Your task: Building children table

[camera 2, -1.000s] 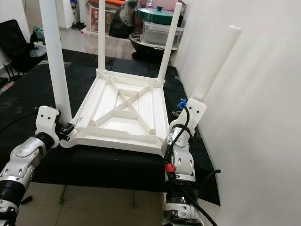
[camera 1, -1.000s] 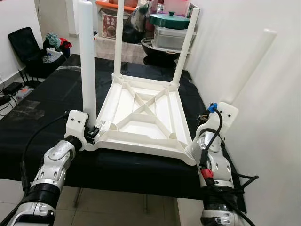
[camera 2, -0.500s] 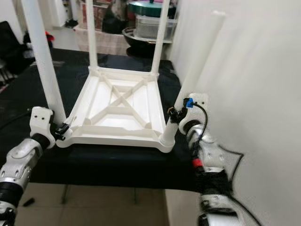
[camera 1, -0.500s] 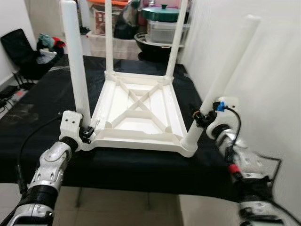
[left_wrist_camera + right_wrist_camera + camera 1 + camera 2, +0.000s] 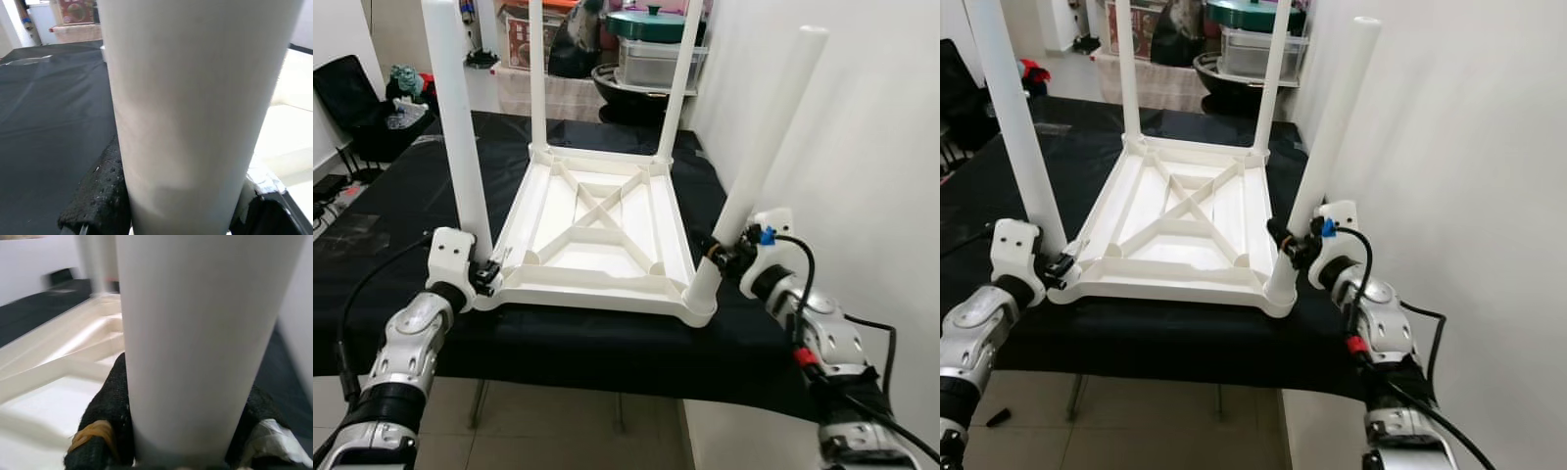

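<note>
At lower right, the right end effector (image 5: 722, 257) pinches the fourth leg (image 5: 759, 166), tilted, to seat it in the tabletop (image 5: 597, 240); the left end effector (image 5: 487, 276) pinches the near-left leg (image 5: 455, 137) to steady it.

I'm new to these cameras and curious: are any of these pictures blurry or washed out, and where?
Eye views: sharp and evenly lit; the upturned white table is crisp against the black cloth. Left wrist view: the table leg is close and soft, with glare at the right edge. Right wrist view: the leg is soft and the background blurred.

Smooth white plastic table (image 5: 597, 240) (matt legs) on black cloth (image 5: 401, 211).
</note>
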Available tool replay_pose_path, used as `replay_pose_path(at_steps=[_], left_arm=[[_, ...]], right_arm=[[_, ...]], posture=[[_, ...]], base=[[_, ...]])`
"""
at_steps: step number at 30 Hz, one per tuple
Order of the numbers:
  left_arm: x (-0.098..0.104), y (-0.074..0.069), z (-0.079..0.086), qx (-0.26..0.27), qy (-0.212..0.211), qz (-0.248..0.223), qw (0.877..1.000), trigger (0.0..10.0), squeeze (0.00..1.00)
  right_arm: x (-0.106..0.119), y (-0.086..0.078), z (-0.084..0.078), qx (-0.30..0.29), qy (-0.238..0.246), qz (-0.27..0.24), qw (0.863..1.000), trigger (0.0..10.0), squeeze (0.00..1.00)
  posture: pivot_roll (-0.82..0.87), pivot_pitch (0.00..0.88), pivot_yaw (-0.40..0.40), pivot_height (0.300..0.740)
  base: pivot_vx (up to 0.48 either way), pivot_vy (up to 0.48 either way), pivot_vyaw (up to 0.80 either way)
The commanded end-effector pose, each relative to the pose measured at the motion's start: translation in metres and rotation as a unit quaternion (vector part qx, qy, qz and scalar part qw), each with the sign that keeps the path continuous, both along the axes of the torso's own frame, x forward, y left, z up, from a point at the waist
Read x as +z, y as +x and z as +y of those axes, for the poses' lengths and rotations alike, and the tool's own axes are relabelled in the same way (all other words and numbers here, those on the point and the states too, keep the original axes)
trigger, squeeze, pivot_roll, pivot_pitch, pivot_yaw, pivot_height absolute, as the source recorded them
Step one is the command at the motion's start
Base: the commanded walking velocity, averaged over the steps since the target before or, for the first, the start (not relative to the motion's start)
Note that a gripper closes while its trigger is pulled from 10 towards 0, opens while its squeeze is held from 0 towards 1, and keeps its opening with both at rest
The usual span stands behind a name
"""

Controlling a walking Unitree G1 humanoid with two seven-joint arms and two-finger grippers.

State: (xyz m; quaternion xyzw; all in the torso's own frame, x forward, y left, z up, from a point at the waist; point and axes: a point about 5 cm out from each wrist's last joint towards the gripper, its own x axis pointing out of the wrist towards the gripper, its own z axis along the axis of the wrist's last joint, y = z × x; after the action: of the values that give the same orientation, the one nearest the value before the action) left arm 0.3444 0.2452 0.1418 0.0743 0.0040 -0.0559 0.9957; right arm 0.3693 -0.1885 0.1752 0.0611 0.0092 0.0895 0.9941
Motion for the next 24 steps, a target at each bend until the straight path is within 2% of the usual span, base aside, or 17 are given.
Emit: replay_pose_path(at_steps=[1, 2, 3, 4, 5, 6, 7, 9, 10, 11, 12, 13, 14, 15, 18, 19, 24], left_arm=[[-0.003, -0.002, 0.01, 0.022, 0.014, 0.008, 1.0, 10.0, 0.0], [-0.003, -0.002, 0.01, 0.022, 0.014, 0.008, 1.0, 10.0, 0.0], [-0.003, -0.002, 0.007, 0.017, 0.013, 0.008, 1.0, 10.0, 0.0], [-0.003, -0.002, 0.007, 0.017, 0.013, 0.008, 1.0, 10.0, 0.0], [-0.003, -0.001, 0.005, 0.014, 0.013, 0.007, 1.0, 10.0, 0.0], [-0.003, -0.001, 0.005, 0.014, 0.013, 0.007, 1.0, 10.0, 0.0], [-0.002, -0.001, 0.005, 0.015, 0.013, 0.006, 1.0, 10.0, 0.0], [-0.002, -0.001, 0.005, 0.015, 0.013, 0.006, 1.0, 10.0, 0.0], [-0.001, -0.001, 0.007, 0.017, 0.015, 0.007, 1.0, 10.0, 0.0], [0.0, -0.001, 0.01, 0.02, 0.016, 0.007, 1.0, 10.0, 0.0], [0.0, -0.001, 0.01, 0.02, 0.016, 0.007, 1.0, 10.0, 0.0], [0.0, -0.001, 0.012, 0.023, 0.017, 0.006, 1.0, 10.0, 0.0], [0.0, -0.001, 0.012, 0.024, 0.017, 0.006, 1.0, 10.0, 0.0], [0.0, -0.001, 0.012, 0.024, 0.017, 0.006, 1.0, 10.0, 0.0], [-0.001, -0.001, 0.01, 0.022, 0.015, 0.006, 1.0, 10.0, 0.0], [-0.002, -0.001, 0.009, 0.022, 0.014, 0.006, 1.0, 10.0, 0.0], [-0.002, -0.002, 0.01, 0.023, 0.014, 0.006, 1.0, 10.0, 0.0]], right_arm=[[-0.036, -0.007, -0.057, -0.269, 0.061, 0.104, 0.955, 0.0, 0.0], [-0.036, -0.007, -0.057, -0.269, 0.061, 0.104, 0.955, 0.0, 0.0], [-0.051, -0.015, -0.064, -0.361, 0.094, 0.14, 0.917, 0.0, 0.0], [-0.051, -0.015, -0.064, -0.361, 0.094, 0.14, 0.917, 0.0, 0.0], [-0.063, -0.023, -0.057, -0.413, 0.126, 0.159, 0.888, 0.0, 0.0], [-0.063, -0.023, -0.057, -0.413, 0.126, 0.159, 0.888, 0.0, 0.0], [-0.072, -0.032, -0.039, -0.439, 0.139, 0.174, 0.87, 0.0, 0.0], [-0.072, -0.032, -0.039, -0.439, 0.139, 0.174, 0.87, 0.0, 0.0], [-0.073, -0.037, -0.017, -0.438, 0.141, 0.178, 0.87, 0.0, 0.0], [-0.068, -0.035, 0.011, -0.373, 0.141, 0.176, 0.9, 0.0, 0.0], [-0.068, -0.035, 0.011, -0.373, 0.141, 0.176, 0.9, 0.0, 0.0], [-0.06, -0.033, 0.029, -0.315, 0.131, 0.159, 0.926, 7.3, 0.0], [-0.049, -0.031, 0.039, -0.257, 0.122, 0.125, 0.951, 10.0, 1.0], [-0.049, -0.031, 0.039, -0.257, 0.122, 0.125, 0.951, 10.0, 1.0], [-0.03, -0.021, 0.036, -0.17, 0.098, 0.065, 0.978, 10.0, 1.0], [-0.021, -0.016, 0.028, -0.138, 0.073, 0.035, 0.987, 10.0, 0.05], [0.002, -0.009, 0.008, -0.027, 0.024, -0.029, 0.999, 10.0, 0.0]], posture=[[0.08, 0.0, -0.094, 0.74], [0.08, 0.0, -0.094, 0.74], [0.09, 0.0, -0.101, 0.74], [0.09, 0.0, -0.101, 0.74], [0.09, 0.0, -0.101, 0.74], [0.09, 0.0, -0.101, 0.74], [0.09, 0.0, -0.097, 0.74], [0.09, 0.0, -0.097, 0.74], [0.09, 0.0, -0.098, 0.74], [0.09, 0.0, -0.1, 0.74], [0.09, 0.0, -0.1, 0.74], [0.09, 0.0, -0.101, 0.74], [0.09, 0.0, -0.101, 0.74], [0.09, 0.0, -0.101, 0.74], [0.09, 0.0, -0.107, 0.74], [0.09, 0.0, -0.107, 0.74], [0.08, 0.0, -0.11, 0.74]], base=[[0.0, 0.0, 0.0], [0.0, 0.0, 0.0], [0.0, 0.0, 0.0], [0.0, 0.0, 0.0], [0.0, 0.0, 0.0], [0.0, 0.0, 0.0], [0.0, 0.0, 0.0], [0.0, 0.0, 0.0], [0.0, 0.0, 0.0], [0.0, 0.0, 0.0], [0.0, 0.0, 0.0], [0.0, 0.0, 0.0], [0.0, 0.0, 0.0], [0.0, 0.0, 0.0], [0.0, 0.0, 0.0], [0.0, 0.0, 0.0], [0.0, 0.0, 0.0]])
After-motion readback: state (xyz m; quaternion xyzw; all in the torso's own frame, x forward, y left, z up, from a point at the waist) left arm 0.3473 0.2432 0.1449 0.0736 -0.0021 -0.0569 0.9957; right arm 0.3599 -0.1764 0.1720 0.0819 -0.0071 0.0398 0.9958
